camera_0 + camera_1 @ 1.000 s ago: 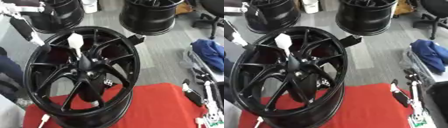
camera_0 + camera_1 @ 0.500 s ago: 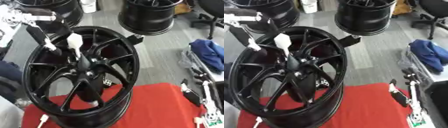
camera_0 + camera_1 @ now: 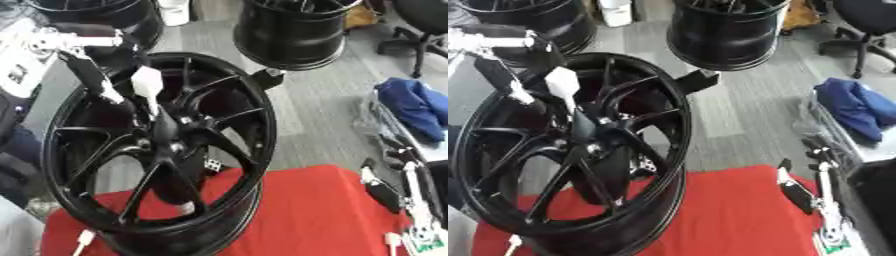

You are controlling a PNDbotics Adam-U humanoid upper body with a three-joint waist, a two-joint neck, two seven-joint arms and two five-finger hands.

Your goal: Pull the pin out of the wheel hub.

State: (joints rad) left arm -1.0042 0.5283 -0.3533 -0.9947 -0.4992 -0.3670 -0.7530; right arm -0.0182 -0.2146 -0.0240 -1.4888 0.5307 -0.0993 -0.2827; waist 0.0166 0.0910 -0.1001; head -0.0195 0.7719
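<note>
A black spoked wheel hub (image 3: 166, 150) lies face up on a red cloth (image 3: 297, 210). A white pin (image 3: 147, 84) with a flat white head sticks up out of the hub's centre (image 3: 171, 137). My left hand (image 3: 87, 67) comes in from the upper left. Its straight fingers (image 3: 103, 89) point down just left of the pin's head, close to it but not closed round it. My right hand (image 3: 802, 192) rests open at the lower right edge, fingers up, apart from the hub.
Two more black wheels (image 3: 293, 32) (image 3: 105, 15) stand on the grey floor behind. A blue cloth (image 3: 416, 107) lies at the right, with an office chair (image 3: 424, 25) at the top right. A small white piece (image 3: 83, 239) lies on the red cloth's lower left.
My left hand has come in from the upper left and down to the pin's head. The right hand has stayed at the lower right.
</note>
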